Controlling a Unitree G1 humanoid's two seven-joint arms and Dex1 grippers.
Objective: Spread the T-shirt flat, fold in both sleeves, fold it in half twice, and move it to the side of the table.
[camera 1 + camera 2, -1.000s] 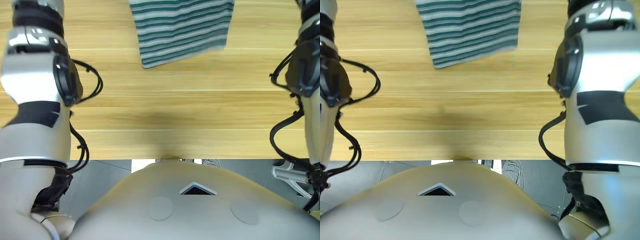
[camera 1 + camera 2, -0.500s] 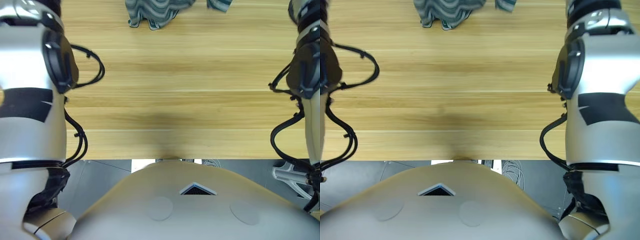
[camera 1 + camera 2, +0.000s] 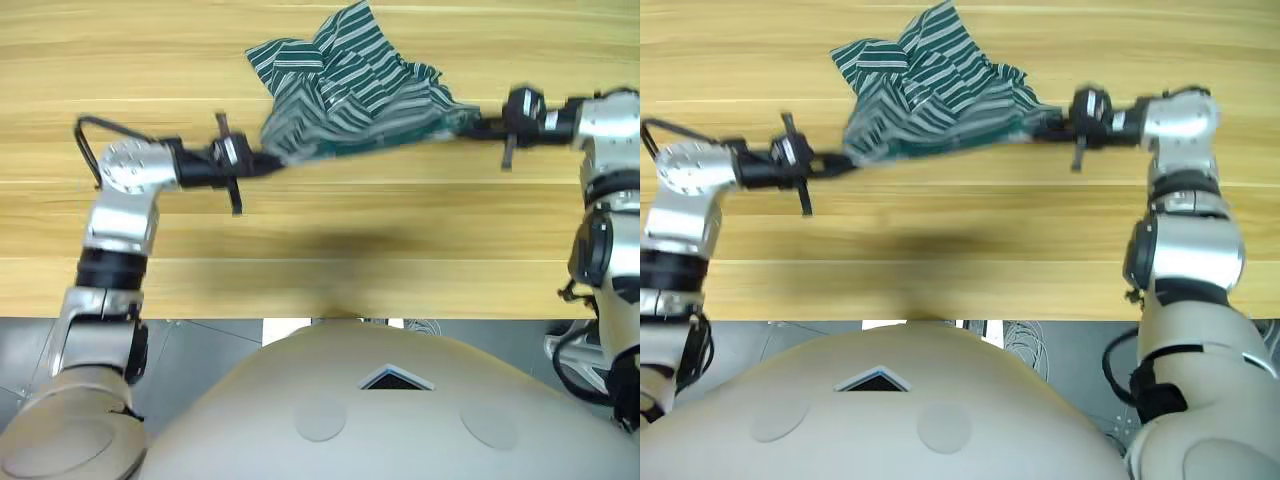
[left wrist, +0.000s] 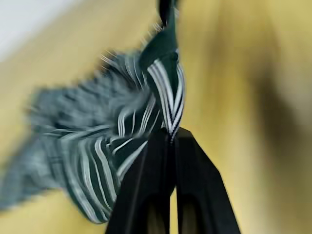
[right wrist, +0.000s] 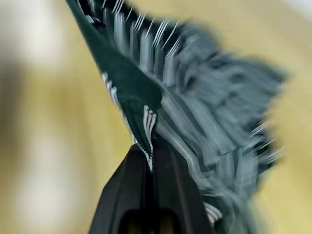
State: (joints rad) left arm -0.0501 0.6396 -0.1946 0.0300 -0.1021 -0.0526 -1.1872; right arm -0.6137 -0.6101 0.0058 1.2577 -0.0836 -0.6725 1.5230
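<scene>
On the far half of the wooden table, centre:

- T-shirt: dark green with pale stripes, crumpled and bunched, not flat. Its near edge is pulled taut between the two grippers. The long axis runs left to right across the table, slightly slanted, with the left end nearer the robot and the right end farther. Loose folds heap toward the far side, one peak pointing away from the robot. The taut edge is clear of the table.

- Left gripper: the arm rises from the near left corner, then the forearm bends inward and lies level, pointing toward the robot's right. The fingers are pressed together on the shirt's left end; the left wrist view shows striped cloth pinched between the black fingers.

- Right gripper: the arm stands along the right edge of the table, with the forearm turned inward and level, pointing toward the robot's left. The fingers are closed on the shirt's right end, a fold of fabric caught between them in the right wrist view.
</scene>
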